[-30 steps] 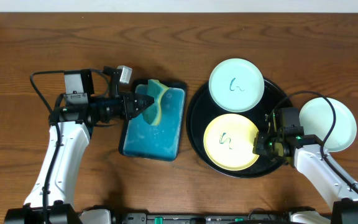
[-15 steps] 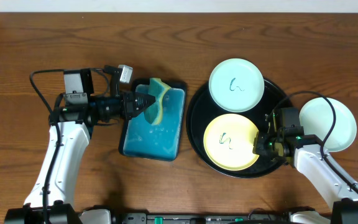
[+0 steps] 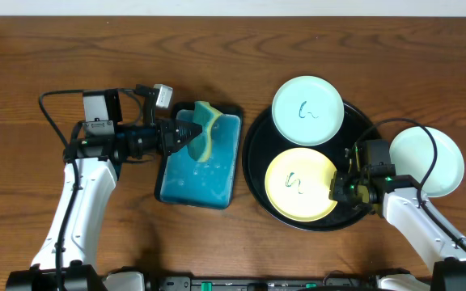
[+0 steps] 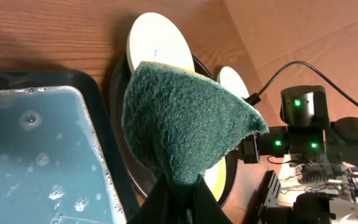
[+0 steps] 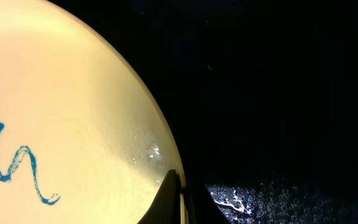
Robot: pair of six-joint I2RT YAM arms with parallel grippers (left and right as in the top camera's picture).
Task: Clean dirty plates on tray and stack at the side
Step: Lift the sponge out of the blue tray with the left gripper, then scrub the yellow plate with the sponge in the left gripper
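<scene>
The round black tray [image 3: 257, 153] holds a pale mint plate [image 3: 307, 110] at the back and a yellow plate [image 3: 300, 185] at the front, each with a blue squiggle. A third pale plate [image 3: 427, 160] lies on the wood to the right of the tray. My right gripper [image 3: 336, 187] is shut on the yellow plate's right rim [image 5: 166, 162]. My left gripper [image 3: 186, 135] is shut on a green and yellow sponge [image 4: 185, 124] and holds it over the teal tray [image 3: 201, 166], left of the black tray [image 4: 120, 134].
The teal rectangular tray [image 4: 36, 149] holds soapy blue water with bubbles. Bare wood table surrounds both trays. The right arm's cable loops over the loose pale plate.
</scene>
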